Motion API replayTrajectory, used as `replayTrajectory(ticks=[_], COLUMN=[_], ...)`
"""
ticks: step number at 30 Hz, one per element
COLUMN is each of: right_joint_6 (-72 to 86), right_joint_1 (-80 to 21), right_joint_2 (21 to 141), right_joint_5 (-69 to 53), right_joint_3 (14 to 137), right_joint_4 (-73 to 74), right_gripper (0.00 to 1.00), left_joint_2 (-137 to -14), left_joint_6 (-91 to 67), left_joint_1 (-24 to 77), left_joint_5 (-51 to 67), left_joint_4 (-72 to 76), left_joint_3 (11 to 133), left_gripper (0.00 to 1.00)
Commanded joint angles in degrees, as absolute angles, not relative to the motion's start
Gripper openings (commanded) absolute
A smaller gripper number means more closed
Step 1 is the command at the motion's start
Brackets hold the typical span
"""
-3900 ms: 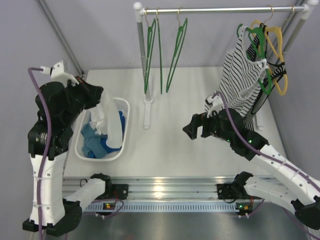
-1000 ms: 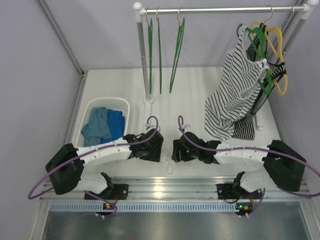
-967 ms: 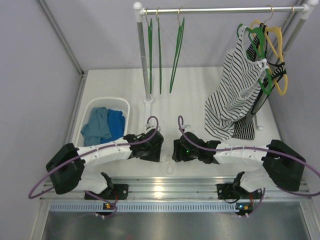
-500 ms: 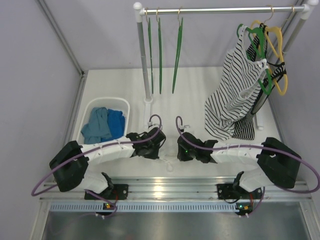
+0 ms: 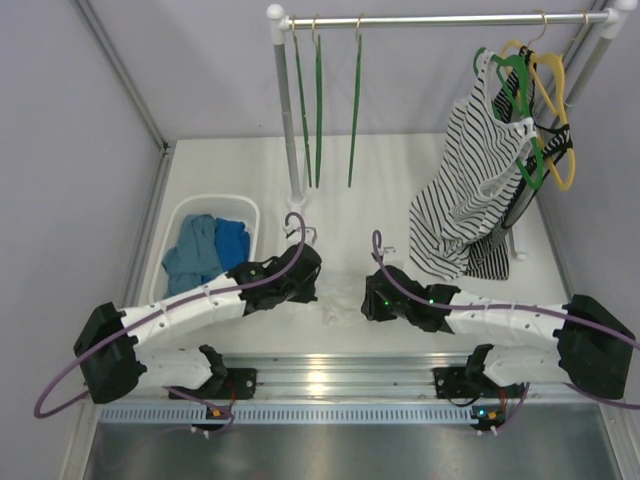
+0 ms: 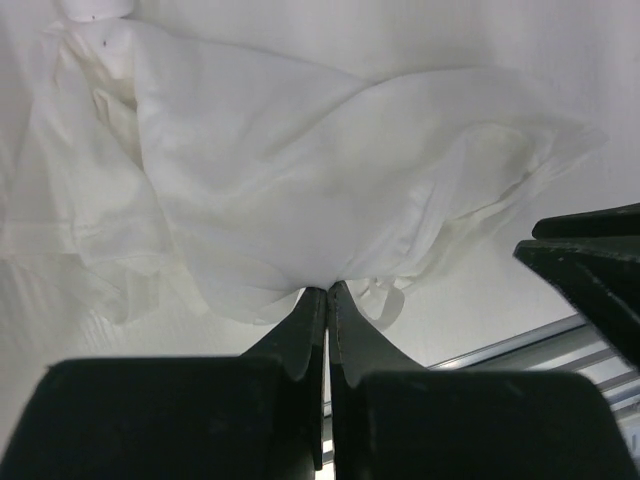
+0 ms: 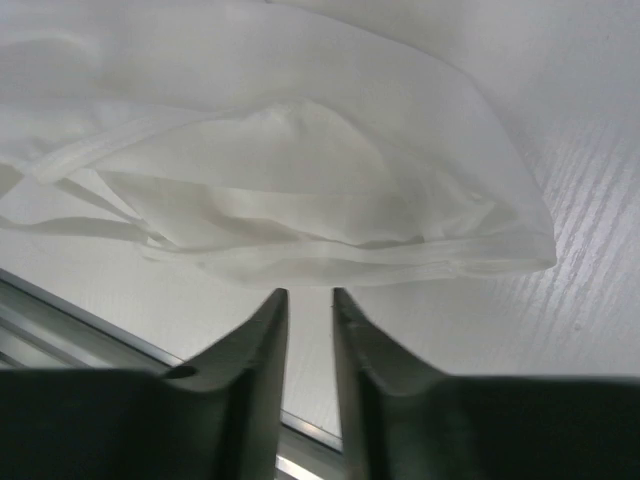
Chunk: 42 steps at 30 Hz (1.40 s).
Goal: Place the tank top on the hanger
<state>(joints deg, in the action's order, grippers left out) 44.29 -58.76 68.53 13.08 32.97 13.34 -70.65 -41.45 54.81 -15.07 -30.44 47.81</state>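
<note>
The white tank top [image 5: 338, 302] of thin, slightly see-through fabric lies crumpled on the white table [image 5: 400, 170], near its front edge, between my two grippers. In the left wrist view it is a loose heap with many folds, and one narrow strap curls out at its near side.

My left gripper [image 6: 326, 290] is clenched. Its two black fingers press together with no gap, and a fold of the tank top runs into their tips, so I am grasping the cloth there. My right gripper [image 7: 308, 295] is low over the table at the other side of the heap. Its fingers stand with only a narrow slit between them, just at the hem of the fabric. They are not holding the hem.

The thin green triangular hanger [image 5: 355, 110] hangs far behind on the metal rail [image 5: 440, 18], well apart from the tank top, with another green one beside it. At the right end of the rail hangs a black-and-white striped top [image 5: 480, 190], and a yellow hanger [image 5: 555, 90]. To the left on the table stands a white plastic basket [image 5: 175, 215] with blue clothes [image 5: 205, 250] inside.
</note>
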Motion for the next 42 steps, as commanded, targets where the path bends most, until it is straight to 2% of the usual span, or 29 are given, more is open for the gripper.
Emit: replayTrajectory(ticks=[1, 10, 15, 17, 18, 19, 21, 22, 26, 36, 39, 40, 42], right_joint_6=[45.1, 46.0, 46.3, 46.1, 45.9, 45.7, 45.1, 44.9, 43.9, 39.4, 38.3, 38.3, 39.3], right_joint_1=[-59.1, -57.7, -55.8, -54.7, -54.3, -53.6, -52.9, -52.3, -51.0, -45.2, -45.8, -47.6, -50.4], right_joint_2=[67.8, 74.4, 75.3, 74.8, 74.7, 74.5, 74.4, 74.4, 73.5, 62.7, 62.0, 62.0, 62.5], right_joint_5=[14.0, 12.2, 12.5, 12.7, 12.9, 13.1, 13.0, 13.0, 13.1, 13.7, 9.6, 9.0, 9.7], right_joint_3=[32.6, 33.7, 32.8, 32.5, 32.3, 32.2, 31.8, 31.7, 31.6, 33.4, 34.5, 34.5, 34.7], right_joint_4=[12.3, 7.6, 6.2, 6.2, 6.3, 6.5, 6.7, 6.7, 8.2, 15.7, 15.6, 15.0, 14.9], right_gripper=[0.31, 0.61, 0.63, 0.58, 0.50, 0.37, 0.26, 0.17, 0.01, 0.00, 0.08, 0.18, 0.28], left_joint_2=[-69.0, -65.9, -64.0, -62.8, -62.5, -62.1, -61.0, -60.6, -58.4, -54.6, -55.1, -55.6, -56.6], left_joint_6=[-41.5, -41.1, -41.2, -41.4, -41.5, -41.6, -41.7, -41.8, -42.0, -42.5, -42.2, -42.1, -41.9], left_joint_1=[54.6, 54.6, 54.6, 54.7, 54.6, 54.6, 54.6, 54.6, 54.6, 54.7, 54.7, 54.7, 54.7], left_joint_5=[-17.3, -15.8, -15.7, -15.8, -16.0, -16.1, -16.2, -16.3, -17.3, -20.5, -18.9, -18.7, -18.1], left_joint_4=[-30.4, -31.6, -32.7, -33.5, -33.7, -34.0, -34.6, -35.1, -36.4, -40.3, -39.2, -38.5, -37.7], left_joint_3=[51.1, 53.5, 53.8, 54.0, 54.1, 54.1, 54.4, 54.4, 54.6, 54.5, 54.8, 55.2, 55.5], left_gripper=[0.00, 0.00, 0.00, 0.00, 0.00, 0.00, 0.00, 0.00, 0.00, 0.00, 0.00, 0.00, 0.00])
